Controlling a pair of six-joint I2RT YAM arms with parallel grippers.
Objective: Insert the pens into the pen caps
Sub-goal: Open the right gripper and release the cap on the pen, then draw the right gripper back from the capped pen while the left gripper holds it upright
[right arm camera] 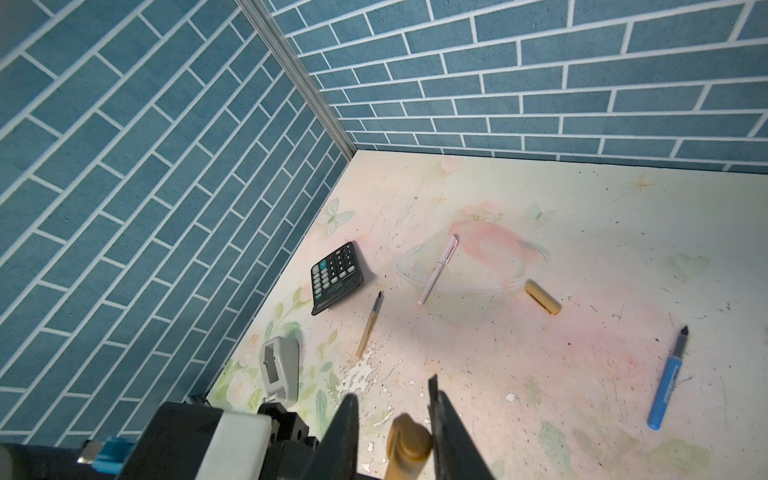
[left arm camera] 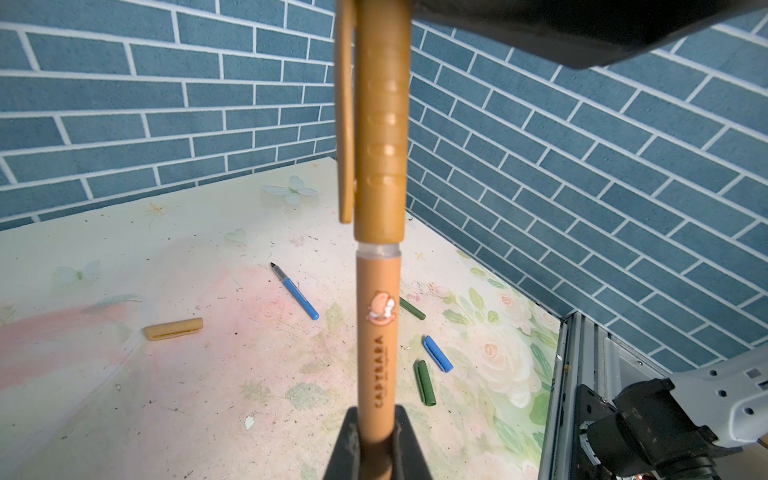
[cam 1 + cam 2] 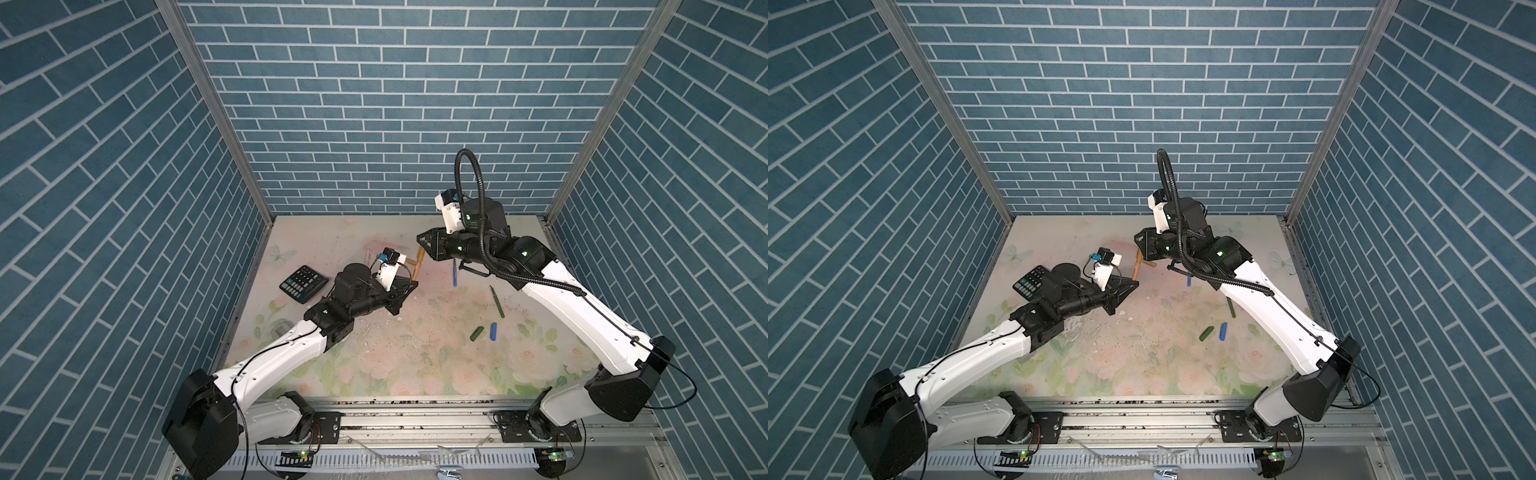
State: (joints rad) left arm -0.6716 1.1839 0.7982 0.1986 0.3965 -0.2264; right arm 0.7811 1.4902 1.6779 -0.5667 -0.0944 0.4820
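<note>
Above the back middle of the worktop [image 3: 374, 353], the left end effector [image 2: 376, 440] is clamped on the tail of a gold-brown pen [image 2: 378, 332] and holds it clear of the surface. A gold-brown cap [image 2: 382, 124] sits over the pen's tip, with only a clear ring showing between the cap's rim and the barrel. The right end effector [image 1: 392, 388] has its jaws narrow on either side of the cap's closed end. A gap shows at one side, so I cannot tell whether it grips.

The risks I see:
- **Off-axis push:** the pen is held far from the joint, so it could pivot or slide in the left grip.
- **Pulling back while pinching:** that could draw the cap off again if it has not clicked home.
- **Left grip letting go early:** the pair could drop.

The second gold-brown pen [image 1: 370, 324], its cap [image 1: 542, 297], the blue pen [image 1: 667, 382], blue cap [image 2: 438, 353], dark green pen [image 2: 412, 308] and green cap [image 2: 426, 382] lie loose on the worktop.
</note>
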